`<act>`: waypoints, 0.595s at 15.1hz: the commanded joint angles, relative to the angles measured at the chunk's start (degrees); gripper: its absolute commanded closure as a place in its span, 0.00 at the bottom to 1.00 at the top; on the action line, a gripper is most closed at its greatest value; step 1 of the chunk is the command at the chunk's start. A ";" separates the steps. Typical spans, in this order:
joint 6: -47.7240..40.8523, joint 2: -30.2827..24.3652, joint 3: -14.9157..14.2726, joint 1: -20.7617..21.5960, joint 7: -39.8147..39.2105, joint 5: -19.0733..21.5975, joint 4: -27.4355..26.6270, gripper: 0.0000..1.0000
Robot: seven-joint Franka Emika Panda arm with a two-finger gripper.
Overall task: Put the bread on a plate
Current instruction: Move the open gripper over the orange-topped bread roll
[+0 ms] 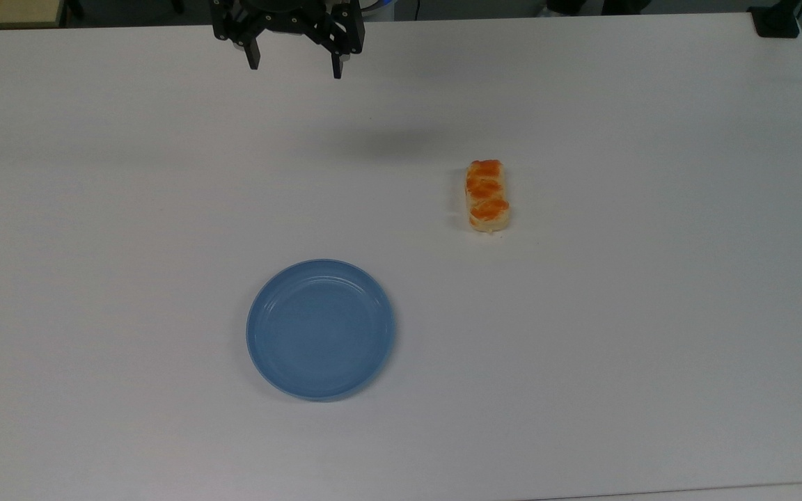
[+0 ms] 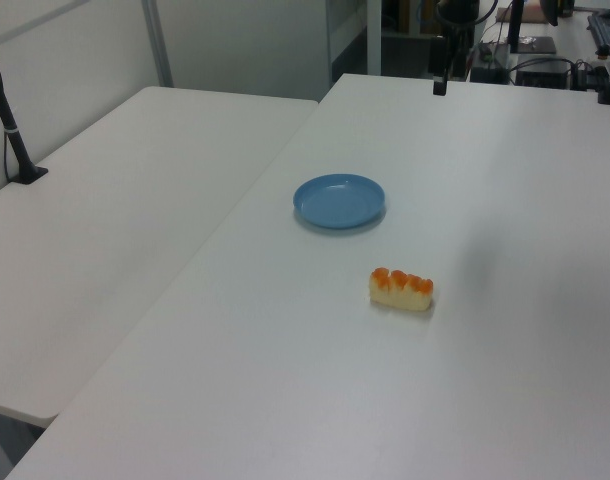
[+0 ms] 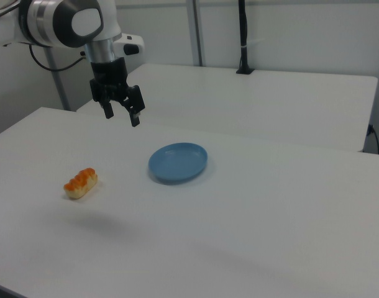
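The gripper [image 3: 120, 116] is hanging above the white table [image 3: 251, 230] with its two fingers spread apart and nothing between them. The blue plate [image 3: 178, 162] is sitting at about four o'clock from it, bare, while the bread [image 3: 81, 182] is lying at about seven o'clock, well apart from the plate.

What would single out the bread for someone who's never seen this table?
On the white table, find the round blue plate; the bread lies apart from it, toward the top view's upper right. It is the small oblong pale-yellow loaf with a glossy orange top.
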 commanded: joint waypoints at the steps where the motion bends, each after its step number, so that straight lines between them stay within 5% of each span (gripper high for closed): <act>1: -0.65 -0.11 0.17 0.72 0.71 0.99 -0.31 0.00; 9: 4.26 4.98 -2.10 12.39 5.09 1.87 -0.48 0.00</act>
